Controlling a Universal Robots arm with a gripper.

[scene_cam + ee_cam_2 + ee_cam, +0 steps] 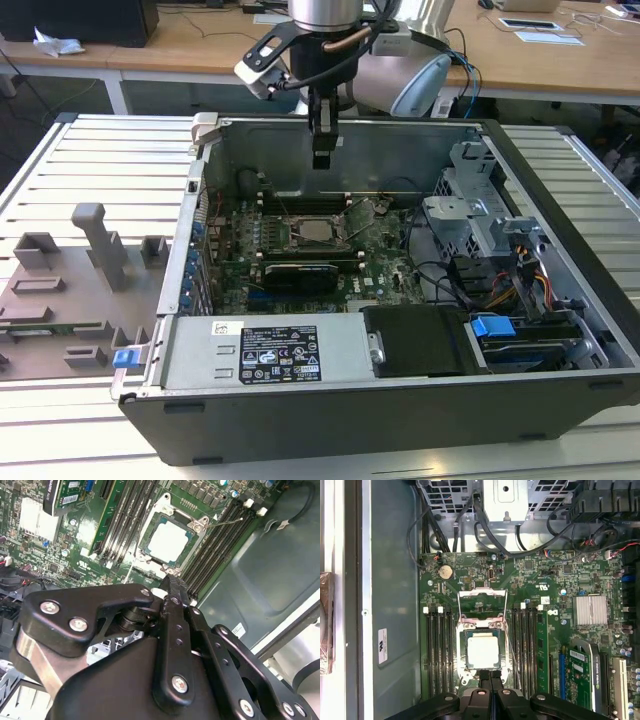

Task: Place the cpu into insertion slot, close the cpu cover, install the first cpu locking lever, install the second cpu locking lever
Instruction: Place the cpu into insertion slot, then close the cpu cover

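My claw (490, 675) closed, fingers pressed together, nothing between. In first wrist view tips hide one edge of insertion slot (461, 655). Cpu (482, 651) seated in slot, centre of exterior view, below claw, apart. Cpu cover (482, 594) flipped open beside slot. Locking levers thin, hard to trace. Memory slots (437, 650) flank socket on both sides.

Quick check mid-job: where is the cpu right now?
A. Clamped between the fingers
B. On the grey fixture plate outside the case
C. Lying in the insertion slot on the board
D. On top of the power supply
C: in the first wrist view the cpu lies flat inside the insertion slot, while the gripper has its fingers shut together with nothing between them.
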